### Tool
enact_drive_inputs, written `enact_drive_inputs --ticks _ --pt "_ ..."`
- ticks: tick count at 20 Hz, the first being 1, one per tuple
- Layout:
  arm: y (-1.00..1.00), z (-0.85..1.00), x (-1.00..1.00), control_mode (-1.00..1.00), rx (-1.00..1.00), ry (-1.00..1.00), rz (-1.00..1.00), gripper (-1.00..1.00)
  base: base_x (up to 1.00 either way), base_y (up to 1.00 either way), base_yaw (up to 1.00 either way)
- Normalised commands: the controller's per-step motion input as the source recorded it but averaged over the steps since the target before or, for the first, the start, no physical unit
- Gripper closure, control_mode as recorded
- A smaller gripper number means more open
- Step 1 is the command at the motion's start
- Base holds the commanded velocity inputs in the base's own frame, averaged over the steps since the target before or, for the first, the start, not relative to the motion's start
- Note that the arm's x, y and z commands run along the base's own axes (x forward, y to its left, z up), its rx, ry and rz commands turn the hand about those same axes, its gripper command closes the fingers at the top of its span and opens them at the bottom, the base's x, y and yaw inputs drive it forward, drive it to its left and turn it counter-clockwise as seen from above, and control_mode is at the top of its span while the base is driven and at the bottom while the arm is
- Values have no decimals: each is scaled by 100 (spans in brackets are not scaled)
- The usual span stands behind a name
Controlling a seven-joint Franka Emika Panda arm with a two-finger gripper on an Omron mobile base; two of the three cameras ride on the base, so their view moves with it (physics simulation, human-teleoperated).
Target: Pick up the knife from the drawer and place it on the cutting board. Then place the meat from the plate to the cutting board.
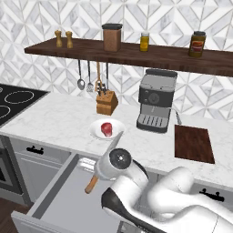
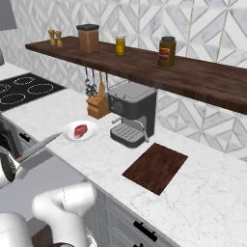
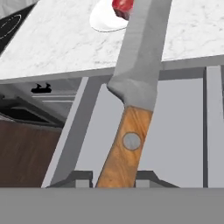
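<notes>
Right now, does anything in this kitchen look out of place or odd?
Nothing is spilled or broken. The drawer stands open, and the tool holds the knife by its wooden handle, blade slanting up toward the plate.

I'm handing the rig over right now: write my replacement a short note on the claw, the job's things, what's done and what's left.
Claw: shut on the wooden handle of the silver-bladed knife, held above the open grey drawer.
Dark reddish-brown cutting board: on the marble counter right of the coffee machine, bare.
Red meat chunk: on the round white plate.
Done: knife gripped.
Left: knife to board, then meat to board.
</notes>
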Motion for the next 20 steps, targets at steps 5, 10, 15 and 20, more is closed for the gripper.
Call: enact_drive_inputs --ticks 5,10,15,20 --pt "-84 54 27 -100 0 22 -25 100 0 0 0" --pt "-86 9 17 -100 0 1 -11 100 0 0 0" --pt "-87 0 22 -100 0 2 -4 100 0 0 0" --pt "-100 -1 19 -100 0 5 -9 100 0 0 0"
